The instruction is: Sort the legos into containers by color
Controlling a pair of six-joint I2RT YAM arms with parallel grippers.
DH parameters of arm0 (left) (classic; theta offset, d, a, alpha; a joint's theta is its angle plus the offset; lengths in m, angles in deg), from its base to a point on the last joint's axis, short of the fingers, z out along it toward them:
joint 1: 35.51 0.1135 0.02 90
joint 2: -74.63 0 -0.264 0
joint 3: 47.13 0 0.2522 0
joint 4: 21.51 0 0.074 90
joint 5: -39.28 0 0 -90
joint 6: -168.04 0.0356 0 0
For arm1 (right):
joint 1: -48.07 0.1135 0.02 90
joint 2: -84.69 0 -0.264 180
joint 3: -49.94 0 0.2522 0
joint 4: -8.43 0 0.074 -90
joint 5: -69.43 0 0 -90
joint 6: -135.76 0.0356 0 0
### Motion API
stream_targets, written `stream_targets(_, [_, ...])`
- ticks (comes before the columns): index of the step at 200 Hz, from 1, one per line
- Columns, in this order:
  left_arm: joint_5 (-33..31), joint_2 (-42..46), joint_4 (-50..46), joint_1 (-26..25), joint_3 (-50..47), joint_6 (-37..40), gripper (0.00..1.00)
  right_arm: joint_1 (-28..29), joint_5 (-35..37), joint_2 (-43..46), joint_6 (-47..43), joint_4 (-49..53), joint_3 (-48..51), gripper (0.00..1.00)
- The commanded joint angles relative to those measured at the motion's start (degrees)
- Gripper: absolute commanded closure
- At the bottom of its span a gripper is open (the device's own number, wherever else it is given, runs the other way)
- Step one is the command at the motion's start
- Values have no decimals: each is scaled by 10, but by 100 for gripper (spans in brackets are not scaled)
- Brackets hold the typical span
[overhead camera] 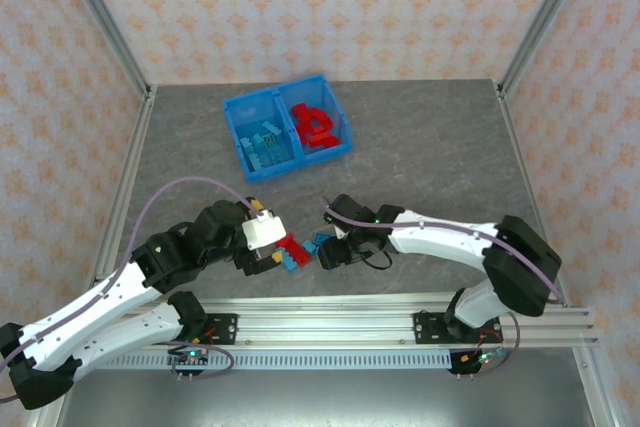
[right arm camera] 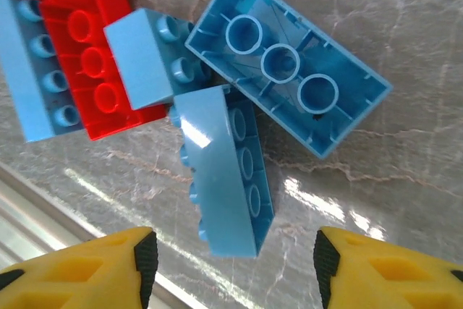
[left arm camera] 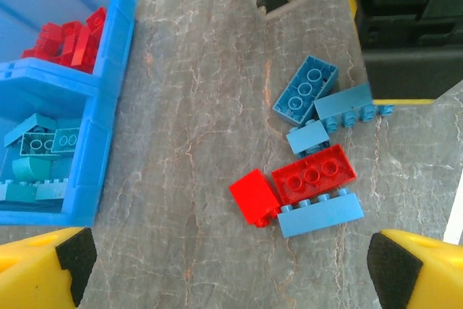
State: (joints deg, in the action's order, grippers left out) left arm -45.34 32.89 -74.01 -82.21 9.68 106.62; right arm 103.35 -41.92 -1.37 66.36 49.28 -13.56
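Note:
The blue bin (overhead camera: 274,90) stands at the back of the table, with light blue bricks in its left compartment (overhead camera: 262,144) and red bricks in its right one (overhead camera: 315,124). A loose pile lies near the front edge between both grippers. It includes a red brick (left arm camera: 315,174), a small red brick (left arm camera: 255,197) and a long blue brick (left arm camera: 320,213). My left gripper (left arm camera: 235,280) is open just short of the pile, with nothing between its fingers. My right gripper (right arm camera: 235,258) is open too. A blue brick lying on its side (right arm camera: 224,171) rests just ahead of its fingertips, beside an upside-down blue brick (right arm camera: 289,59).
The aluminium rail (overhead camera: 400,307) runs along the near edge, right in front of the pile. The right arm's black body (left arm camera: 405,27) stands close to the right of the bricks. Bare grey tabletop (overhead camera: 420,147) lies between the pile and the bin. Frame posts stand at the corners.

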Motion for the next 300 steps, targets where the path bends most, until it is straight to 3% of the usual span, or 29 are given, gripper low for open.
stream_targets(1, [20,4,-28,5,17,6,1,9,-5,-42,-8,-17,-25,42])
stream_targets(21, [25,3,-31,6,19,7,1,13,1,-78,-21,-8,-33,47])
stream_targets(52, [34,-4,-36,9,23,8,1,15,22,-95,-9,-14,-30,67])
stream_targets(71, [47,-5,-39,11,27,9,1,15,36,-79,-7,-8,-36,74])
stream_targets(113, [118,12,-42,17,27,23,1,15,67,-17,-5,9,-74,78])
stream_targets(138, [94,27,-29,17,26,14,1,12,101,1,-23,8,-128,79])
stream_targets(157, [65,60,4,23,26,-37,0,1,101,-14,-39,-14,-179,79])
stream_targets(190, [19,152,74,56,-4,-86,0,-12,78,-111,-72,-65,-306,79])
stream_targets(212, [-65,192,88,72,-6,-136,0,-24,105,-192,-83,-83,-397,80])
stream_targets(237, [-141,180,68,83,12,-161,0,-39,160,-298,-76,-75,-510,80])
stream_targets(270, [-96,165,74,100,11,-157,0,-50,197,-439,-104,-12,-680,80])
stream_targets(300, [-73,146,68,114,18,-155,0,-65,198,-521,-96,-3,-768,79])
